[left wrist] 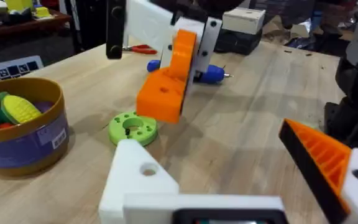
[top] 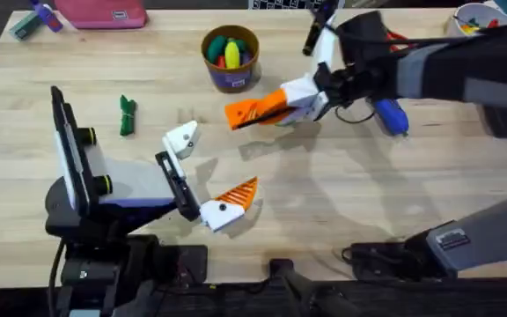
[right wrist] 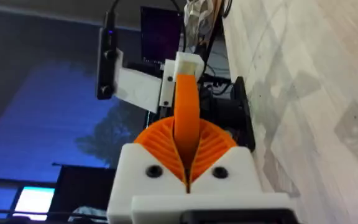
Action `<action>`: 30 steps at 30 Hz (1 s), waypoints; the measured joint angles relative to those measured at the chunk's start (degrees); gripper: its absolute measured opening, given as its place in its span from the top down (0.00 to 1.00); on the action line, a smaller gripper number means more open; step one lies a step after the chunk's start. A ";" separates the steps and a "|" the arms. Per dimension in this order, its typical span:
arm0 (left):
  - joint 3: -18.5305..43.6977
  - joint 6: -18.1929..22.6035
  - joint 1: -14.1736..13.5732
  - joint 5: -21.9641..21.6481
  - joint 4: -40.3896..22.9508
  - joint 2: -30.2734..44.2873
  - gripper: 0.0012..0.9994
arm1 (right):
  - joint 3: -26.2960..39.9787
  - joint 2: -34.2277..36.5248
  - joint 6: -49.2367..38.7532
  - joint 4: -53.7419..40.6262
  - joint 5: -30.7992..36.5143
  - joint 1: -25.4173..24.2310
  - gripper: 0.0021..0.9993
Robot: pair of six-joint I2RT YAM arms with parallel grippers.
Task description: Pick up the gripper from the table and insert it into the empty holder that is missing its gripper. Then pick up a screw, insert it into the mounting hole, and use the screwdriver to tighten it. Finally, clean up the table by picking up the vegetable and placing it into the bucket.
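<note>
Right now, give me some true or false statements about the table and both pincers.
The right pincer is shut on the orange wedge-shaped plastic fingertip. True.
The dark green toy vegetable sits in the round brown bucket. False: it lies on the wooden table, outside the bucket.
The left pincer holds the bright blue screwdriver. False: it is open; the screwdriver lies on the table.
One white plastic block of the left pincer lacks an orange pad. True.

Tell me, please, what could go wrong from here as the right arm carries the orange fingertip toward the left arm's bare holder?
The right gripper pinches the orange fingertip only at one end, so it may twist or slip in transit. The bare white holder is a small target, so a slanted approach may jam. The green ring lies on the table below the carried piece, and a low path may knock it.
</note>
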 joint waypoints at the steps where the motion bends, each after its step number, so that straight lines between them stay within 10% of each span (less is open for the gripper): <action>1: 0.00 0.00 -0.01 0.01 0.00 0.00 0.01 | 0.00 0.72 0.01 0.49 -0.15 0.63 0.99; 30: 0.00 -0.01 -0.01 0.02 0.00 0.00 0.01 | 0.00 3.00 2.18 4.52 -0.51 9.32 0.99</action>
